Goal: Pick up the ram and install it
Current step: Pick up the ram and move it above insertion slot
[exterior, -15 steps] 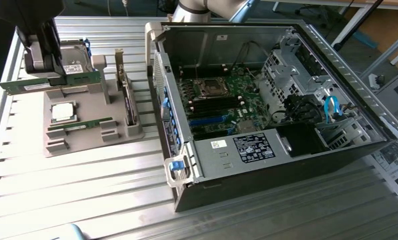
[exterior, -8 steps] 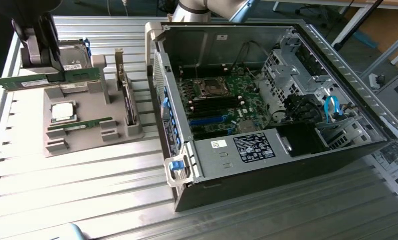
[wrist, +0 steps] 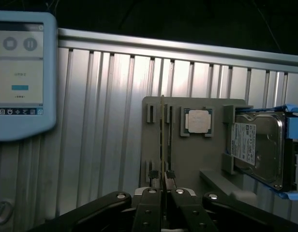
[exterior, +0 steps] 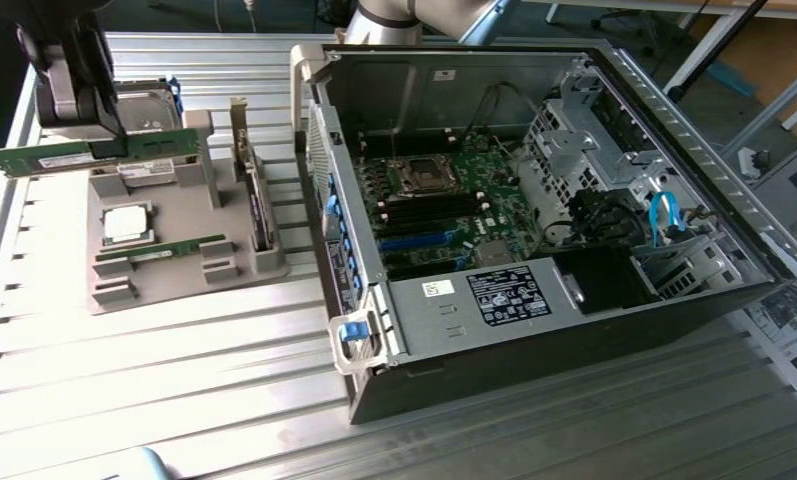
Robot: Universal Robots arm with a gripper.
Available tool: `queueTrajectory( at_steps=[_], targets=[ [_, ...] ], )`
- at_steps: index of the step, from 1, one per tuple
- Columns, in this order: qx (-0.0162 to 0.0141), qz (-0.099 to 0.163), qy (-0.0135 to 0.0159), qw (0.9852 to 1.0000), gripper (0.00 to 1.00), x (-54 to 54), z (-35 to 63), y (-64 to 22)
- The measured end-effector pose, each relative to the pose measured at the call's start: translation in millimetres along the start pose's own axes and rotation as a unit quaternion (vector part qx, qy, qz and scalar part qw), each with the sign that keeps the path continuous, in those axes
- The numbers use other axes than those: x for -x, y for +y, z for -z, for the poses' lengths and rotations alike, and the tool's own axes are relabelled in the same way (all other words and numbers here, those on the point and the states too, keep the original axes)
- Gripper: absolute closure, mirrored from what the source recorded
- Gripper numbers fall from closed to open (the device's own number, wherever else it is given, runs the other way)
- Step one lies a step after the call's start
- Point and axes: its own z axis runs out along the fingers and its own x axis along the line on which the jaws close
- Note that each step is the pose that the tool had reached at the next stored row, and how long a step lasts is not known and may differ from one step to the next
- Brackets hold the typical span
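My gripper is shut on a ram stick, a long green board with a white label, and holds it level above the grey parts holder at the exterior view's left. In the wrist view the held ram shows edge-on as a thin strip between the closed fingertips of my gripper. A second ram stick lies in a slot of the holder. The open computer case lies to the exterior view's right, its motherboard memory slots facing up.
The holder also carries a square silver CPU, a hard drive and upright cards. A light-blue tablet lies on the ribbed metal table. The case wall stands between the holder and the motherboard.
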Motion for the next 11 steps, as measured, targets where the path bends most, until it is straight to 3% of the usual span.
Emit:
queueTrajectory(
  at_steps=[11],
  targets=[
    [0.0000, 0.000, 0.0000, 1.0000, 0.87, 0.4, 8.0, 0.3]
  ],
)
